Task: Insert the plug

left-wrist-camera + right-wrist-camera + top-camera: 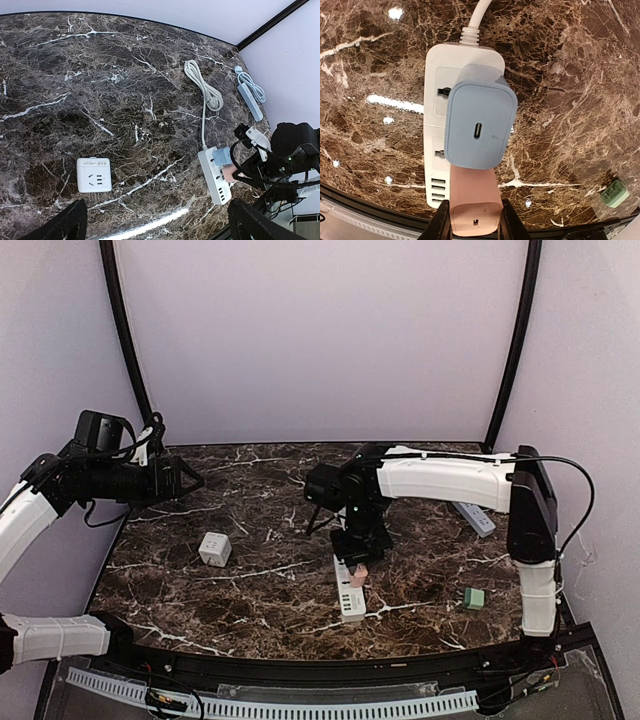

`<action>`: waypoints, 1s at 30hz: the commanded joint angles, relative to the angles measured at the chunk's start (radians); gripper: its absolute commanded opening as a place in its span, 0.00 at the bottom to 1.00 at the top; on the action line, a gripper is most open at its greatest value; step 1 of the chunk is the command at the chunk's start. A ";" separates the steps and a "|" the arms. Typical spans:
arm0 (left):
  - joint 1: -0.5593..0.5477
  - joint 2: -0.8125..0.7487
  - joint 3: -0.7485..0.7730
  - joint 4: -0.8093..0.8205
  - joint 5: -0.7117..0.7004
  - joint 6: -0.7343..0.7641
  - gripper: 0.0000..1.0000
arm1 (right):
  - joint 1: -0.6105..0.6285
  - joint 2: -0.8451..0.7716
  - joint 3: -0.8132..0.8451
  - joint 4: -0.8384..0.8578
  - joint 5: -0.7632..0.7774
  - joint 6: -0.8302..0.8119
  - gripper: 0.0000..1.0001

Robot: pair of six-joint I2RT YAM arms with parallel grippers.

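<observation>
I am clenching the right gripper on a pink plug, its fingers pinching the two flat sides so the body stays square and the prongs point down at the power strip. The strip is lying directly under the gripper, stretching away from it lengthwise, with its cord leaving at the far end. A blue charger is already sitting in the strip just beyond my fingertips. It is crowding the socket nearer to me, which is why I am holding the pink plug low and tight against its near edge. I cannot tell whether the prongs are entering the holes, because the plug body is hiding them.

The left gripper is hanging spread wide and holding nothing, well off to the side so it is not blocking the work. A white cube socket is resting below it, and a small green block is lying off to the right gripper's side, neither one involved.
</observation>
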 commanded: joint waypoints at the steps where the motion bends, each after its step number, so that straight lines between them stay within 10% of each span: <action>1: 0.006 -0.009 -0.015 -0.003 -0.009 0.013 1.00 | 0.021 0.090 -0.018 -0.038 0.013 0.046 0.00; 30: 0.006 -0.031 -0.017 -0.018 -0.012 0.016 1.00 | 0.054 0.179 -0.002 -0.042 0.011 0.097 0.00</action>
